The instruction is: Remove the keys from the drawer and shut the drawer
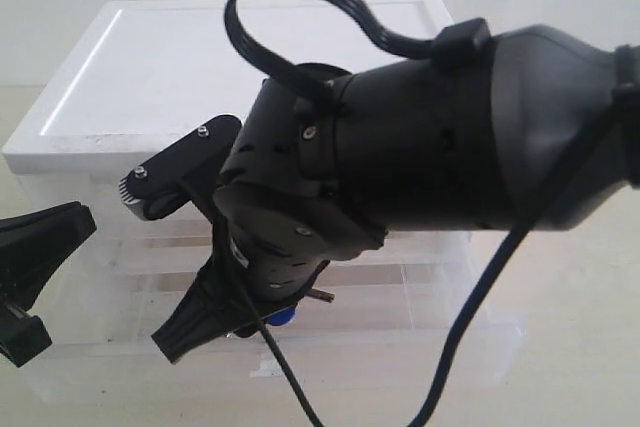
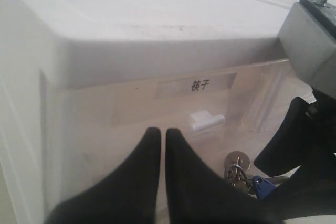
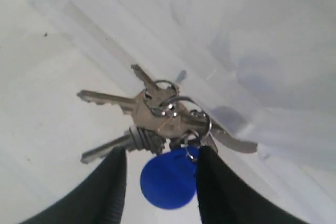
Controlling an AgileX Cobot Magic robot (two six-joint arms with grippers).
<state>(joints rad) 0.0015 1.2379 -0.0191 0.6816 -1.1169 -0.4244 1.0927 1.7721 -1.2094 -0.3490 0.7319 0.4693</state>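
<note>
The keys [image 3: 157,111], silver on a ring with a round blue fob [image 3: 169,179], lie on the pale floor of the pulled-out drawer [image 1: 430,352]. My right gripper [image 3: 163,153] reaches down into it, and its fingers straddle the fob. One finger touches the fob's edge, and a gap shows on the other side. In the exterior view the right arm [image 1: 420,147] hides most of the cabinet front, and only a bit of blue fob [image 1: 283,316] shows. My left gripper [image 2: 163,130] is shut and empty away from the keys [image 2: 237,171], at the left [image 1: 65,225].
The white-topped cabinet [image 1: 200,67] has translucent drawers stacked above the open one. One drawer front carries a label and a white tab handle [image 2: 206,120]. A black cable [image 1: 290,7] loops over the right wrist.
</note>
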